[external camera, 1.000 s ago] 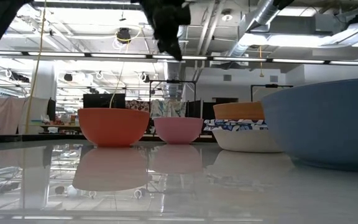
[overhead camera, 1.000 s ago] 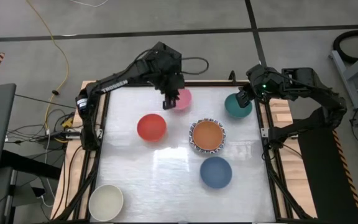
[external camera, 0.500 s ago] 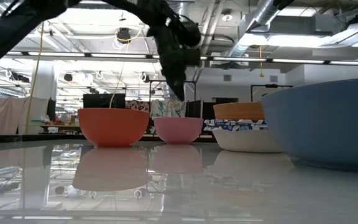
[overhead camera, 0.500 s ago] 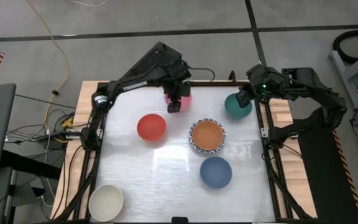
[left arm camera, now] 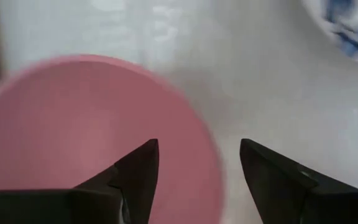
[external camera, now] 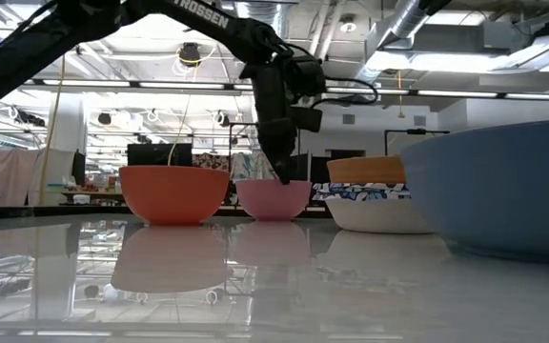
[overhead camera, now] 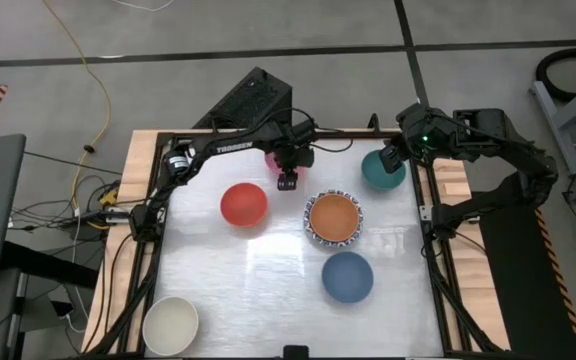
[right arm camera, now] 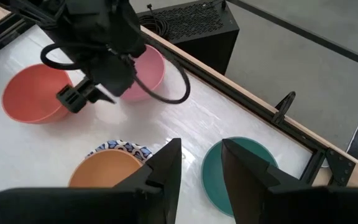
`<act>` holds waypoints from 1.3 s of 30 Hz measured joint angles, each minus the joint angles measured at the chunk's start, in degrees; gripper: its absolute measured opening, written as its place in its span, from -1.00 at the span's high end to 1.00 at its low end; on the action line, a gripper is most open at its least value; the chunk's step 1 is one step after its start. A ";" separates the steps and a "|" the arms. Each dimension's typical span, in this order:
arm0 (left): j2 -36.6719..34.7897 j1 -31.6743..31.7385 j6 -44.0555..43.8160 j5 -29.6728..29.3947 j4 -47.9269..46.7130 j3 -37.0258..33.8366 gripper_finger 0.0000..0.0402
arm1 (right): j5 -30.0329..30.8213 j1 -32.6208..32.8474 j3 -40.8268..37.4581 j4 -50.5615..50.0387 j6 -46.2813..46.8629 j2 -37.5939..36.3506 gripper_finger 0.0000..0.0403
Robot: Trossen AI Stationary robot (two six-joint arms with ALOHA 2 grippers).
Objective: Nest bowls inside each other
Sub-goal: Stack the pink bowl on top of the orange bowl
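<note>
Bowls lie spread over the white surface; landmark is the orange bowl, which sits nested in a white bowl with a blue-patterned rim near the middle. Red bowl lies to the left of it, blue bowl just in front of it, dark green bowl behind it and to the right, by the surface's right edge. Cream bowl sits well apart, at the front-left corner.

Pink bowl stands behind and to the left of the orange bowl, mostly hidden under the left arm in the high view.

Left end effector — fingers spread open, straddling the pink bowl's rim, one finger over the inside, one outside; nothing gripped.

Right end effector hovers at the dark green bowl's edge — fingers parted, holding nothing.
</note>
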 joint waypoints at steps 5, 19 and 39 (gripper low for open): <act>0.00 0.14 -1.74 -1.73 0.96 0.00 -0.07 | 0.00 0.00 0.00 0.00 -0.16 0.00 0.34; 1.26 -0.56 -0.63 -0.27 -0.77 -0.01 0.55 | 0.00 0.00 0.00 -0.03 -0.83 0.00 0.34; -1.08 -2.19 -2.62 -1.73 -1.34 0.83 1.00 | 0.22 0.09 0.00 1.40 -0.59 -1.31 0.34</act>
